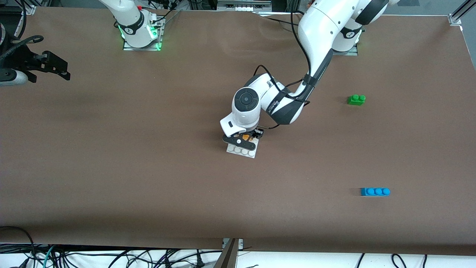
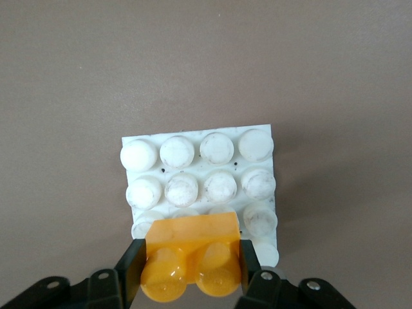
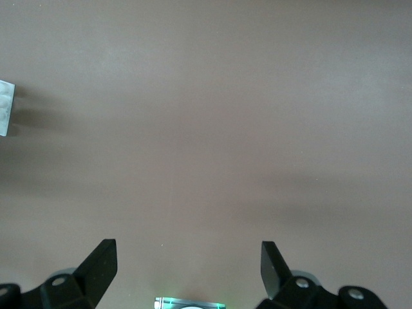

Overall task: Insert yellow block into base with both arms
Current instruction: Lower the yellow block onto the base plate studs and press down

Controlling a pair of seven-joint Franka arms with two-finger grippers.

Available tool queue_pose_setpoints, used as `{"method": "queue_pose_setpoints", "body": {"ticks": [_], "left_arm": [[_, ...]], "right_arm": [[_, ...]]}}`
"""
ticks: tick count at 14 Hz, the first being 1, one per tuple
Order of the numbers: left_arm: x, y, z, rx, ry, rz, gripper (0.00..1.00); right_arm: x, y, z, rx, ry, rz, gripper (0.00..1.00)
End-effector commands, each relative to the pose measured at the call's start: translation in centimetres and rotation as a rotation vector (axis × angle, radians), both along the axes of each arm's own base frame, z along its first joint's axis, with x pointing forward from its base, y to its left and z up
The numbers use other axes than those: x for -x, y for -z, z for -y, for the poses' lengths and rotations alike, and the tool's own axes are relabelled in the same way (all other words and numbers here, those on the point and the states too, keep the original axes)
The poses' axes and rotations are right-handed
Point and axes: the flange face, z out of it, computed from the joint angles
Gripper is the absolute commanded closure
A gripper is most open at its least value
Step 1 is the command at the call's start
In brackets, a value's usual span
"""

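The yellow block [image 2: 192,257] sits between the two black fingers [image 2: 131,273] of the left hand [image 1: 248,137], which are closed on its short sides. It is smooth, glossy plastic with two round studs, and it is over the edge of the base [image 2: 261,180] nearest that hand. The base is a flat white square plate with four rows of four round studs, a little dirty, lying on the matte brown surface [image 1: 148,178] about mid-table. The right hand [image 3: 188,267] waits over bare surface at the right arm's end, its fingers wide apart and holding nothing
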Motion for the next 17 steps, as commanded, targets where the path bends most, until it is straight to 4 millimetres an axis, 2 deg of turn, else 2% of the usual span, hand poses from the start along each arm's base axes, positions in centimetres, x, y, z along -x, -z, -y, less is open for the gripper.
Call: {"method": "queue_pose_setpoints", "body": {"ticks": [1, 14, 17], "left_arm": [[-0.6, 0.3, 0.8, 0.006, 0.016, 0.048, 0.55], [0.1, 1.5, 1.1, -0.032, 0.055, 0.061, 0.55], [0.7, 1.6, 1.7, -0.033, 0.061, 0.060, 0.55]], "right_arm": [[0.0, -0.5, 0.0, -0.015, 0.004, -0.001, 0.01], [-0.1, -0.3, 0.0, -0.025, 0.006, -0.005, 0.01], [-0.1, -0.3, 0.0, -0.027, 0.006, -0.005, 0.01]]}}
